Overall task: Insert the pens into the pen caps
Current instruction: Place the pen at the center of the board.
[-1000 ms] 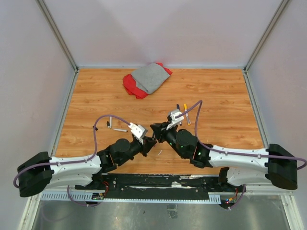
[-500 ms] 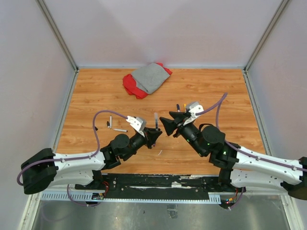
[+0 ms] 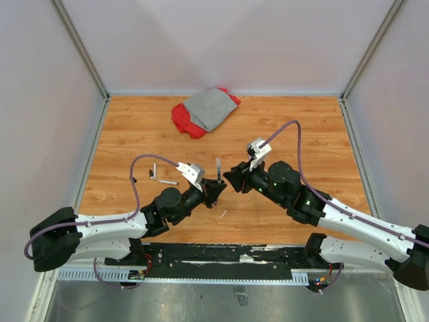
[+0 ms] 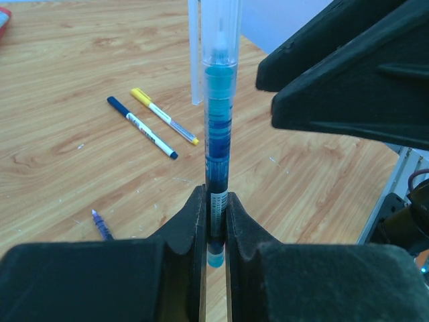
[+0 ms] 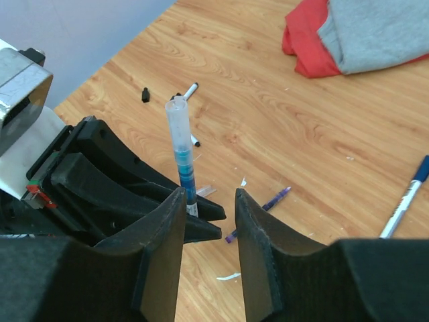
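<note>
Left claw (image 4: 214, 208) clenched on the lower barrel of a blue-filled pen (image 4: 218, 114); pen stands upright above the grip. Right claw (image 5: 209, 201) just right of that pen, jaws parted, holding nothing. Two more pens (image 4: 144, 127) lie on the bench (image 4: 67, 80) beyond.

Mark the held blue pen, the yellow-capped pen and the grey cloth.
held blue pen (image 4: 218, 127), left wrist view, mid-barrel.
yellow-capped pen (image 4: 165, 119), left wrist view, mid-barrel.
grey cloth (image 3: 210, 108), top view, centre.
</note>
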